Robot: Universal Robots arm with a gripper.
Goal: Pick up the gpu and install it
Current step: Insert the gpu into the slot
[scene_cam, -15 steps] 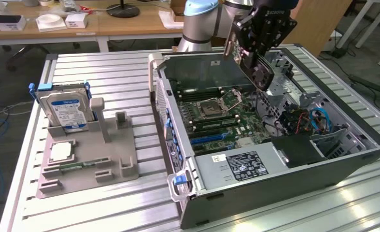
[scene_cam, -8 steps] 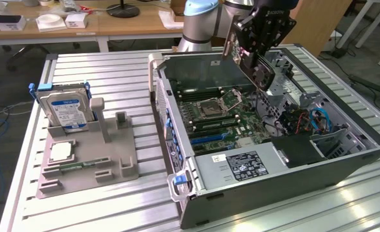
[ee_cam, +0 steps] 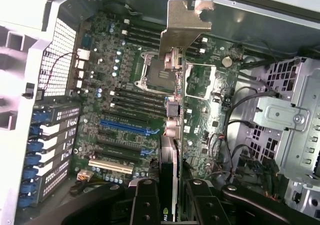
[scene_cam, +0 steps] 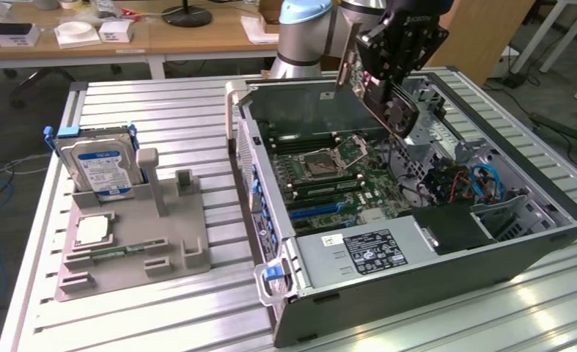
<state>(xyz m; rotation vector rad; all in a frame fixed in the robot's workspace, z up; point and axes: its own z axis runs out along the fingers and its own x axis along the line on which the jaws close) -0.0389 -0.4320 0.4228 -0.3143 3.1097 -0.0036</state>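
**A:** How did the gpu (ee_cam: 169,152) look?
**B:** Thin dark card, seen edge-on, with a silver bracket (ee_cam: 182,20) at the far end.
**A:** And relative to the gripper (ee_cam: 171,200)?
**B:** Clamped between its fingers, tilted, hanging over the open case (scene_cam: 435,271), above the motherboard (scene_cam: 332,176) and not seated.

Silvery table (scene_cam: 151,103) of ribbed metal slats, bearing two things side by side. Toward the table edge on the exterior view's left: a grey moulded parts holder (scene_cam: 171,242), flat on the slats, set in a little from that edge. Just beside it, across a narrow strip of bare slats: an open computer case (scene_cam: 445,271), lying on its side with the open face up, spanning the middle and reaching close to the edge on the exterior view's right.
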